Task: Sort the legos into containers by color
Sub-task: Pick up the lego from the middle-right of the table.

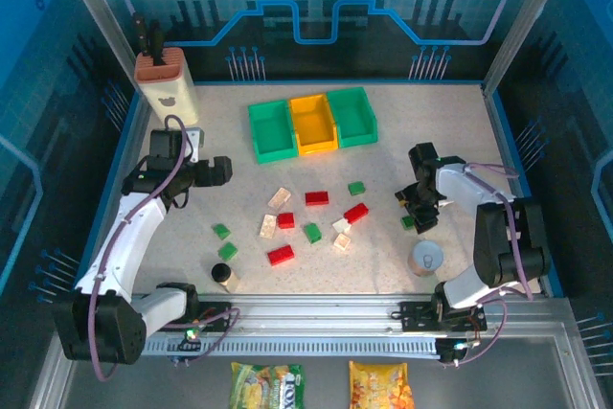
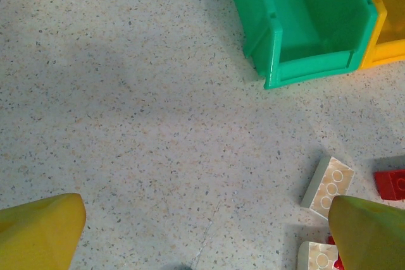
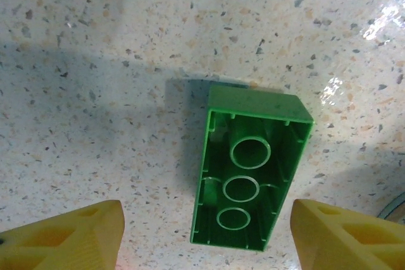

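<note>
While the table (image 1: 450, 141) holds the three bins (image 1: 314, 146) at its far side, my left gripper (image 2: 202, 235) hangs wide open and empty. My right gripper (image 3: 205, 235) straddles an upturned green brick (image 3: 250, 169) near the right edge, fingers (image 3: 69, 235) apart, touching nothing. Next: close squarely, lift, carry to a green bin.
</note>
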Controlling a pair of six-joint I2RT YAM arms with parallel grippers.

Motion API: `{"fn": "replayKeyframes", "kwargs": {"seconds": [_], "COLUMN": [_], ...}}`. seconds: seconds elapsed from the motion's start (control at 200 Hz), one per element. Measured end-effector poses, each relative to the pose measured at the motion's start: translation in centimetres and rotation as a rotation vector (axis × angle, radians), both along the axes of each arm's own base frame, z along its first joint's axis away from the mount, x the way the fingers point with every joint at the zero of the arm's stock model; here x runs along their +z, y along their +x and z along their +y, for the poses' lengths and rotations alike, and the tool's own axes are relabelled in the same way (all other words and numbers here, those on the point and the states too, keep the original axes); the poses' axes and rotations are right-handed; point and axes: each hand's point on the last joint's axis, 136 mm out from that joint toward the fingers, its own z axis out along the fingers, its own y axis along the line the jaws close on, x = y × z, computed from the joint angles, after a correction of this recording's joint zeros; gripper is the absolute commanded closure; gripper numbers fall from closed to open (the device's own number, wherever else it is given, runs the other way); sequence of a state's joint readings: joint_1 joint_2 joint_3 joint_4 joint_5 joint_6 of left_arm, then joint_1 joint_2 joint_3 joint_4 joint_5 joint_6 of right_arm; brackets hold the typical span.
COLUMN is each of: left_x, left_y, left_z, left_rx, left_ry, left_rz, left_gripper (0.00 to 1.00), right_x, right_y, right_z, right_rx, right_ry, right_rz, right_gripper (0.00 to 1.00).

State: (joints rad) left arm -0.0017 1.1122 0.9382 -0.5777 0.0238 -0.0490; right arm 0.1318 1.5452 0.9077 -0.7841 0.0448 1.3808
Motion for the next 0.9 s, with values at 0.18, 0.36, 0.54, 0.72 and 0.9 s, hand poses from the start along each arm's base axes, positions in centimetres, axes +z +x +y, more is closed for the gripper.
{"fn": "replayKeyframes", "kwargs": {"seconds": [0.18,0.36,0.54,0.72,0.9], "left_x": [-0.2,-0.3,-0.3,-0.3,-0.3], "left_y": [0.0,-0.1,-0.1,-0.1,-0.1], "left_z": [0.0,-0.1,-0.3,-0.4,-0.4], "left_rx": [0.0,-0.007,-0.015,-0.017,-0.02], "left_ry": [0.0,-0.003,-0.011,-0.014,-0.017], "left_rz": [0.003,0.003,0.003,0.003,0.003], "left_gripper": [0.01,0.01,0.01,0.01,0.01], "right_x": [-0.4,-0.5,-0.6,-0.6,-1.3], "right_y": [-0.1,-0.1,0.0,0.0,-0.6], "right_z": [-0.1,-0.4,-1.0,-1.5,-1.9], "right_rx": [0.005,0.012,-0.001,-0.013,-0.016], "right_ry": [-0.005,-0.017,-0.029,-0.029,-0.03], "right_rz": [0.012,0.011,0.01,0.01,0.024], "right_gripper": [0.36,0.43,0.46,0.51,0.51]}}
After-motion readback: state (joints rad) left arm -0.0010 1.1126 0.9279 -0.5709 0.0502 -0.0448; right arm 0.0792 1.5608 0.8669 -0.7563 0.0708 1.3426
